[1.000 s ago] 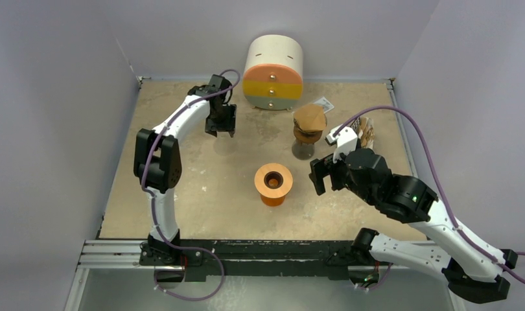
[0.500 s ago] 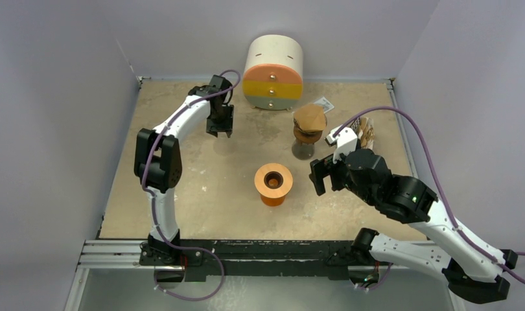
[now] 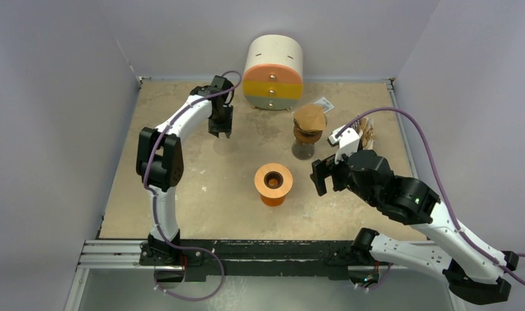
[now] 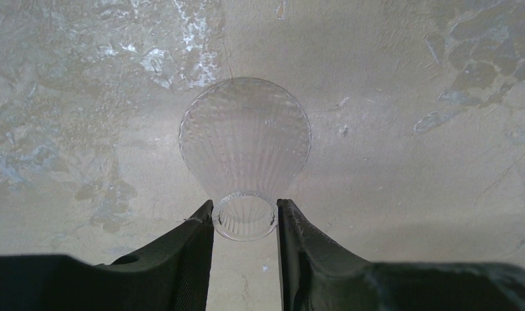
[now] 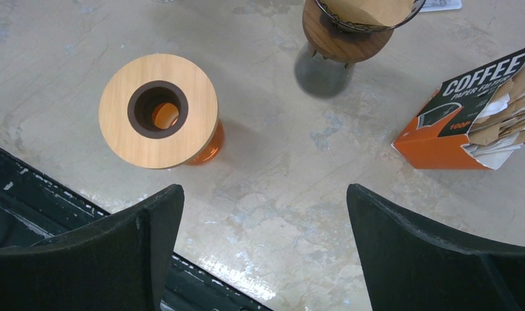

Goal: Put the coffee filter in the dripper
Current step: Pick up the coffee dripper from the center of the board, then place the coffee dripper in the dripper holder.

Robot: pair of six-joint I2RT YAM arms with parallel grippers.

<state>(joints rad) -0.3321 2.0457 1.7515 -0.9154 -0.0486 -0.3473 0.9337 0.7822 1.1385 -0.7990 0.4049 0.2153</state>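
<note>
The left gripper [image 4: 245, 210], spread wide a second ago, has narrowed until its fingers pinch the narrow neck of the clear ribbed dripper [image 4: 245, 139], which stands upside down on the table [image 4: 402, 78]. The right gripper [image 5: 263, 194] stays fully spread above the table. Beyond it, a brown coffee filter [image 5: 370, 8] sits atop the wood-collared carafe [image 5: 325, 74], near the coffee filter box [image 5: 454, 123].

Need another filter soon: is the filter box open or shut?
Open: the box gapes at one end, paper filters sticking out.
</note>
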